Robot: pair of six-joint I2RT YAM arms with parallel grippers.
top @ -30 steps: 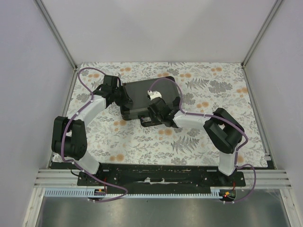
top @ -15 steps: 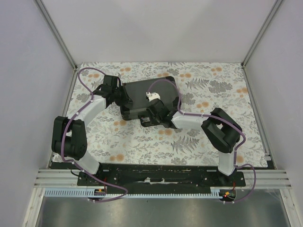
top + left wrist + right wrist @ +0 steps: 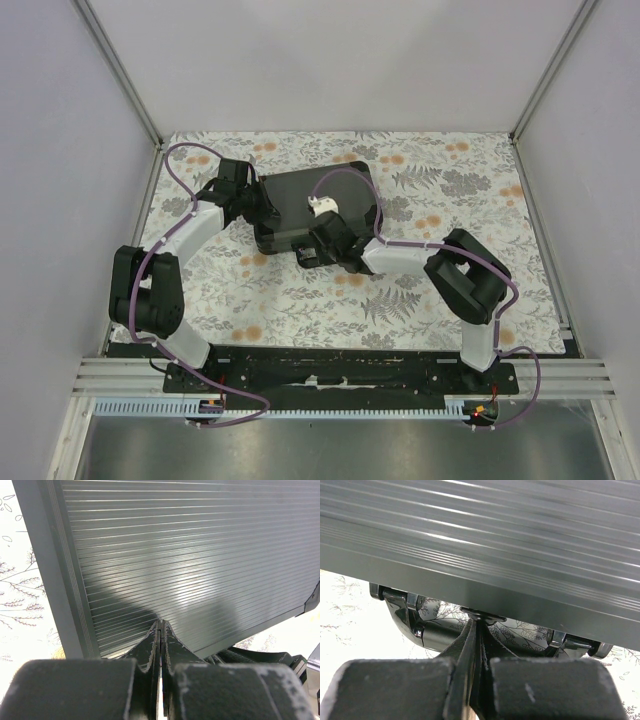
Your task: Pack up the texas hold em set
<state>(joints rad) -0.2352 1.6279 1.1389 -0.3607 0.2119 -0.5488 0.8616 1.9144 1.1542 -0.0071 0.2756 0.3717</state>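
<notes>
Both pairs of jaws are clenched, empty. The left gripper [image 3: 161, 627] meets the closed case [image 3: 310, 205] at its left edge, the right gripper [image 3: 479, 627] at its near edge (beside the handle [image 3: 407, 617]). The case lies far-centre on the table [image 3: 450, 290].

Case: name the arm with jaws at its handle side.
The right arm: its shut jaws meet the handle side; the left arm is at the ribbed lid.

The gripper [image 3: 479, 630], its fingers pressed together, has its tips at the ribbed case's [image 3: 520, 540] front edge, by the handle [image 3: 425, 636], above the floral tabletop [image 3: 350, 625].
</notes>
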